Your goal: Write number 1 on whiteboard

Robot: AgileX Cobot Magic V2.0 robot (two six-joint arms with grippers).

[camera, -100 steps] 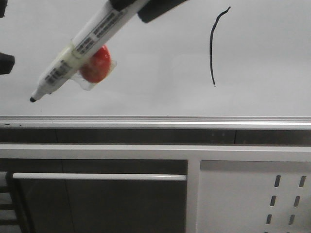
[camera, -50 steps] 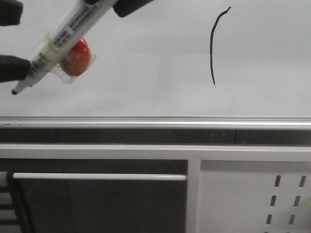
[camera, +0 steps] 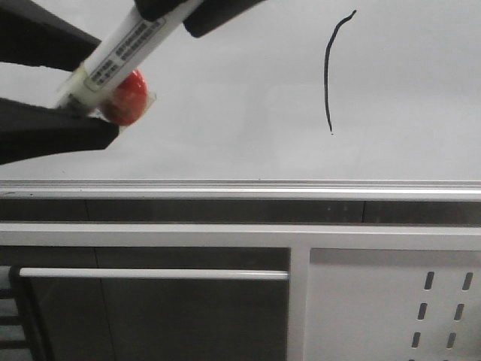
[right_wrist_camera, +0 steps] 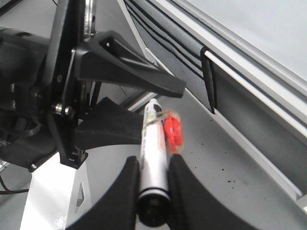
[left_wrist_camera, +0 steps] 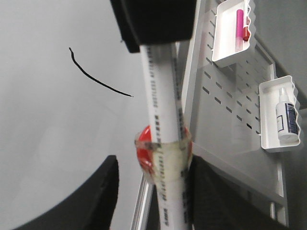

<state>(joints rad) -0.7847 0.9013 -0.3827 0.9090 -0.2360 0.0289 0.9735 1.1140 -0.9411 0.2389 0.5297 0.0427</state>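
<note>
The number 1 [camera: 328, 71] is a thin black curved stroke on the glossy whiteboard [camera: 240, 105]; it also shows in the left wrist view [left_wrist_camera: 98, 81]. My right gripper [camera: 188, 11] is shut on the back end of a white marker [camera: 124, 49] that has a red piece [camera: 129, 98] taped to it. The marker slants down to the left, clear of the stroke. My left gripper [camera: 94, 90] is open, its two black fingers [camera: 52, 135] on either side of the marker's tip end. The tip itself is hidden.
The board's silver bottom rail [camera: 240, 188] runs across the front view. Below it are a silver bar [camera: 150, 274] and a white perforated panel [camera: 391, 301]. White bins on that panel hold a pink marker [left_wrist_camera: 238, 26] and a spray bottle [left_wrist_camera: 287, 115].
The right gripper has held the marker nearly still. The left gripper has come in from the left, and its open fingers now flank the marker's tip end.
</note>
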